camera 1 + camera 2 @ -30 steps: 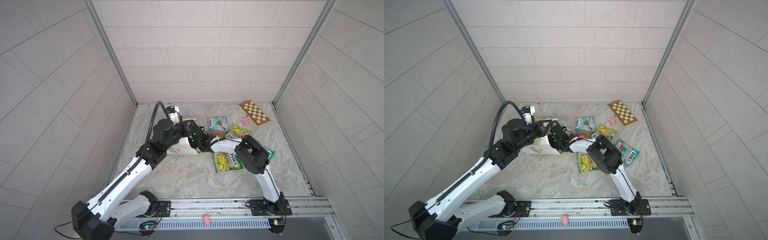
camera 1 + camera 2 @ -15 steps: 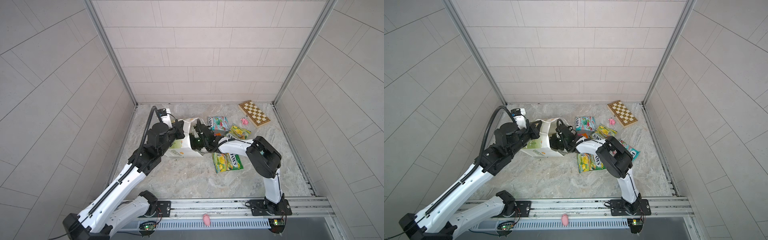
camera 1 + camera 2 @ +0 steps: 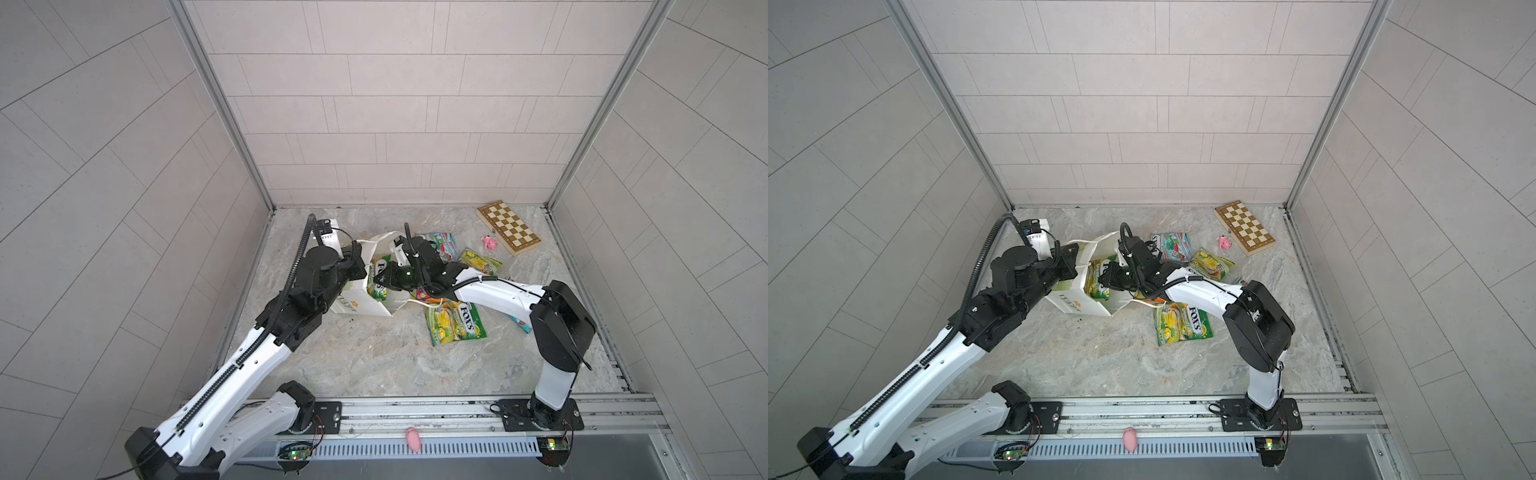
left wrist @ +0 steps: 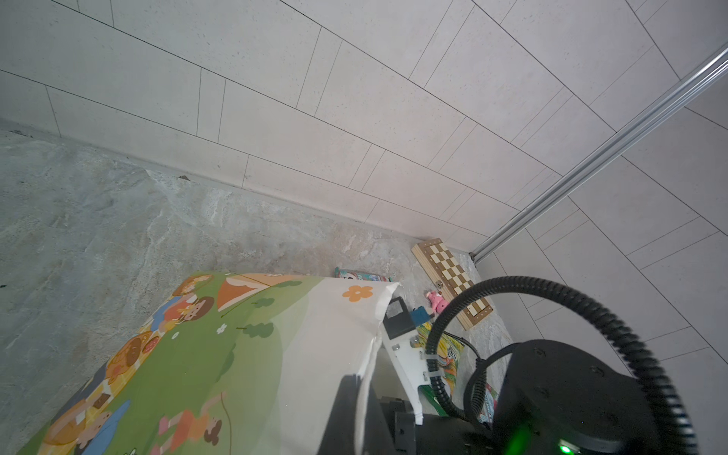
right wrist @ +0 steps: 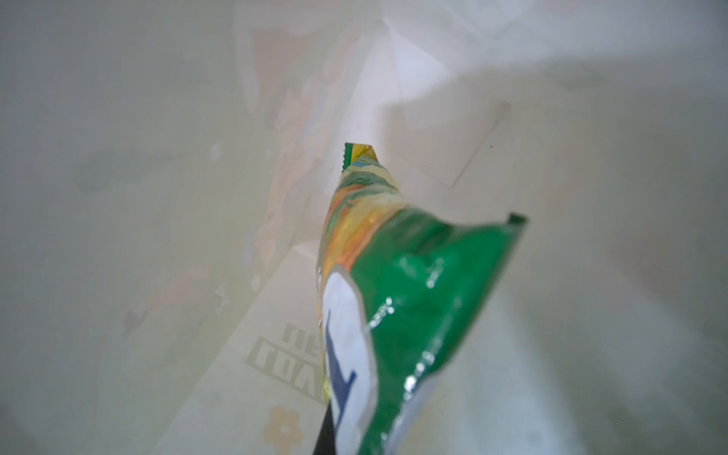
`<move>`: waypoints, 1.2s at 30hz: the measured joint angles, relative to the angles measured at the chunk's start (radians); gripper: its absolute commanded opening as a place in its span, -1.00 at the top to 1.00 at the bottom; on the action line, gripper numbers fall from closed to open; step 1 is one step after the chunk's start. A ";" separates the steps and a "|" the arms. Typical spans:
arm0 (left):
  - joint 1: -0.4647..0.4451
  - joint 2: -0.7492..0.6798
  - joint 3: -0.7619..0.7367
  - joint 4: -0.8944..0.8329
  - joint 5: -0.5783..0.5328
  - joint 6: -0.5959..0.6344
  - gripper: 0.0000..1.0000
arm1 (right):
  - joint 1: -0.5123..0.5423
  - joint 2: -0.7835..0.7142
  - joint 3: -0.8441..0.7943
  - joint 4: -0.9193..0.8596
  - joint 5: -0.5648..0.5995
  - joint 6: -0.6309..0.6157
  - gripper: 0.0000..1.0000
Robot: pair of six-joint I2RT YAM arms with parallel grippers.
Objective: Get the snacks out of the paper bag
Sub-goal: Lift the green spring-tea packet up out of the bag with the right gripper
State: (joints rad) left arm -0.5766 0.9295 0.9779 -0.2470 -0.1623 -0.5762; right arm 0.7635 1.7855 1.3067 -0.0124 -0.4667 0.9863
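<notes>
Extraction of one snack is the step in hand. At left, the left gripper is clamped on the rim of the white paper bag, which leans tilted on the marble-patterned table with its mouth facing right. In that mouth the right gripper pinches a glossy yellow-green FOX'S packet, partly inside. Next, I judge, it draws the packet out rightward, near the loose yellow-green packet.
</notes>
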 measured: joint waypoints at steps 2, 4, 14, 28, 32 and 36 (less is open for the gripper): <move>0.000 0.000 0.000 -0.003 -0.003 0.001 1.00 | -0.001 -0.026 0.000 -0.014 0.001 -0.014 1.00; 0.000 0.000 0.000 -0.008 -0.006 0.002 1.00 | -0.004 -0.051 0.000 -0.029 0.001 -0.025 1.00; 0.000 0.001 0.000 -0.025 -0.042 0.009 1.00 | -0.033 -0.175 0.005 -0.142 0.001 -0.098 1.00; 0.000 -0.009 0.000 -0.062 -0.098 0.013 1.00 | -0.135 -0.500 0.002 -0.310 0.084 -0.234 1.00; 0.000 -0.023 0.000 -0.067 -0.111 0.018 1.00 | -0.209 -0.571 -0.021 -0.356 0.093 -0.256 1.00; 0.000 -0.034 0.000 -0.073 -0.122 0.021 1.00 | -0.283 -0.622 -0.050 -0.416 0.097 -0.281 1.00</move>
State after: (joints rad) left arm -0.5766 0.8959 0.9779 -0.3199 -0.2844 -0.5556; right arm 0.4801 1.1637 1.2572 -0.4282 -0.3702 0.7052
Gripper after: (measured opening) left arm 0.057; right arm 0.056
